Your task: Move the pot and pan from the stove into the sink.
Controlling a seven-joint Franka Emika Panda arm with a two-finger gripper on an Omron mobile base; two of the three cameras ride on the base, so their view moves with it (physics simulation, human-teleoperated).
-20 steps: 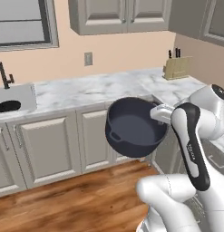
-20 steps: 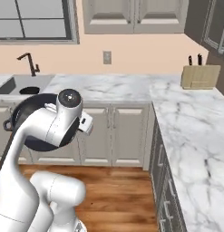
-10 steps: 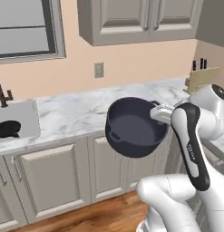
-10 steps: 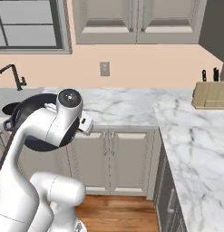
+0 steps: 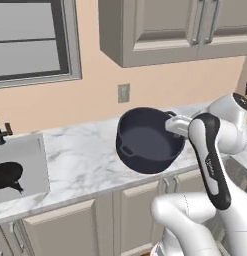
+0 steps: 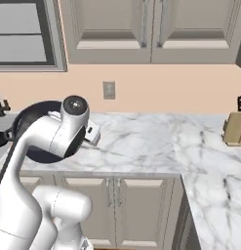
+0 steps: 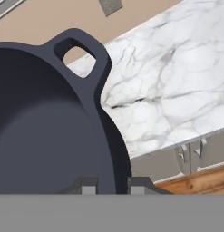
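Left base view has the end effector [image 5: 171, 125] closed on the rim of the pot [image 5: 147, 142], holding it in the air above the marble table [image 5: 85, 160]. The pot is tipped so its dark inside faces the camera, with one small side handle [image 5: 126, 150] on the side away from the end effector. Well off to the end effector's left, past the pot, lies the sink [image 5: 25, 167], sunk into the table, with the pan [image 5: 6, 175] already inside it. An outlet [image 5: 123, 93] sits on the wall behind the pot.

Hand view shows the two fingertips [image 7: 88, 186] at either side of the pot's wall, the rim running up from between them to the other handle [image 7: 81, 54], with the table beyond it.

Right base view shows a knife block [image 6: 234, 128] far to the end effector's right.
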